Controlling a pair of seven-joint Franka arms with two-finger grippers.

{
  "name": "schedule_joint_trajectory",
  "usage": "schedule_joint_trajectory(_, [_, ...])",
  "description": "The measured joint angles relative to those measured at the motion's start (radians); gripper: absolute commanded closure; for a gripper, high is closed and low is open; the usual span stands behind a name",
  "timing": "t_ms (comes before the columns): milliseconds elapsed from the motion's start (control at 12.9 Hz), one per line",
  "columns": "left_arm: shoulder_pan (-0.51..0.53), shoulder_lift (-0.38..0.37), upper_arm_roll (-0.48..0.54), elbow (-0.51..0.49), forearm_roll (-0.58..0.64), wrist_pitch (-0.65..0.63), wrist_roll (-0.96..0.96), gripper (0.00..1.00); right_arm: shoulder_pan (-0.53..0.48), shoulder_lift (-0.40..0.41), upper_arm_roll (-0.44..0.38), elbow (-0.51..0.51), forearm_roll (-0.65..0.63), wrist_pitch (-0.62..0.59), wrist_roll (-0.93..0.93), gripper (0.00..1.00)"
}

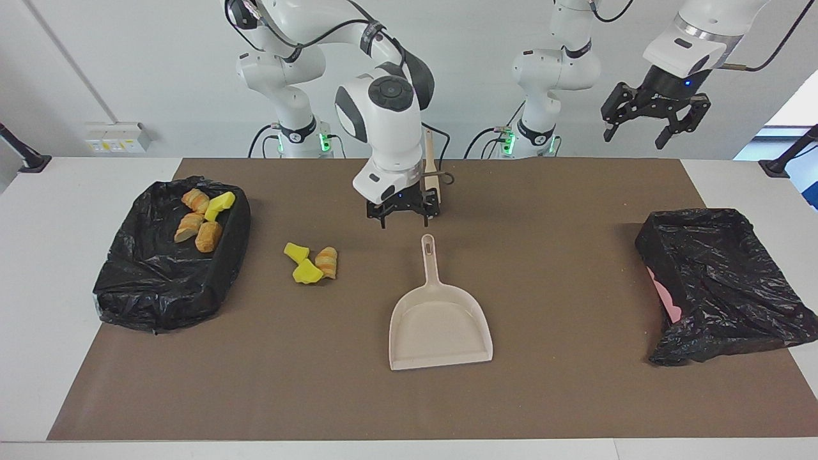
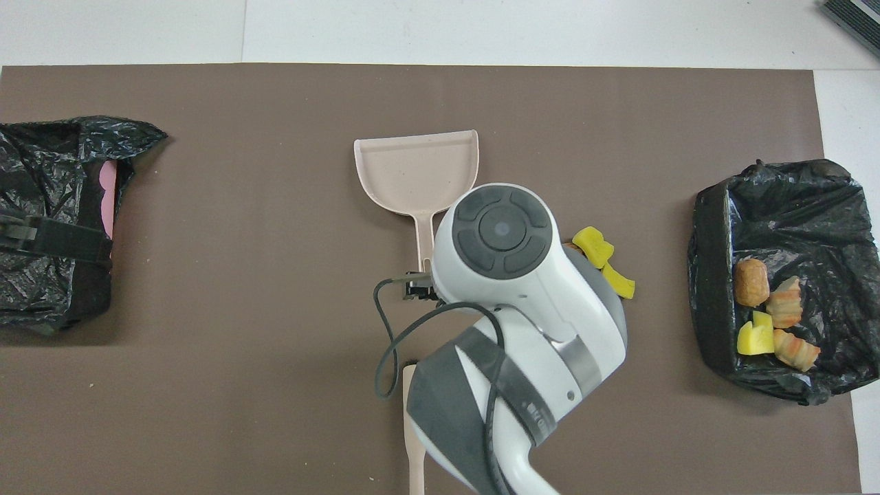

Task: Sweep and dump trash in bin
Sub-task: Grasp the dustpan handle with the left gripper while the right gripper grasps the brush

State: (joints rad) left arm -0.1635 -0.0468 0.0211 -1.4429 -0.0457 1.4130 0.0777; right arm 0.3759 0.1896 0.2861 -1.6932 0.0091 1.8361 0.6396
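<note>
- The beige plastic dustpan [image 1: 439, 326] lies flat on the brown table mat [image 1: 562, 396] near the middle of the table, its handle pointing toward the robots, nothing gripping it.
- The right gripper [image 1: 404, 214] hangs in the air over the mat, just on the robots' side of the handle's tip, with its fingers spread apart and nothing between them.
- A slim beige stick-like handle [image 2: 414, 440] lies on the mat nearer to the robots than the dustpan, partly hidden by the right arm.
- Three loose pieces, two yellow chunks and one striped croissant-like pastry, sit together on the mat between the dustpan and the bin at the right arm's end.
- That black bag-lined bin [image 1: 167, 281] holds four more pieces [image 1: 201, 220], one yellow chunk and three bread-like pastries, clustered in its corner nearer to the robots.
- A second black bag-lined bin [image 1: 722, 287] with a pink patch showing stands at the left arm's end of the table.
- The left gripper [image 1: 654, 124] waits high in the air above that end, jaws open and empty.
</note>
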Motion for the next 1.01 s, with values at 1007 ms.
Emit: schedule_joint_trajectory(1007, [-0.263,0.172,-0.048,-0.194,0.0,0.423,-0.314,0.0,0.366,-0.274,0.004,-0.631,0.156,0.361,0.246,0.0])
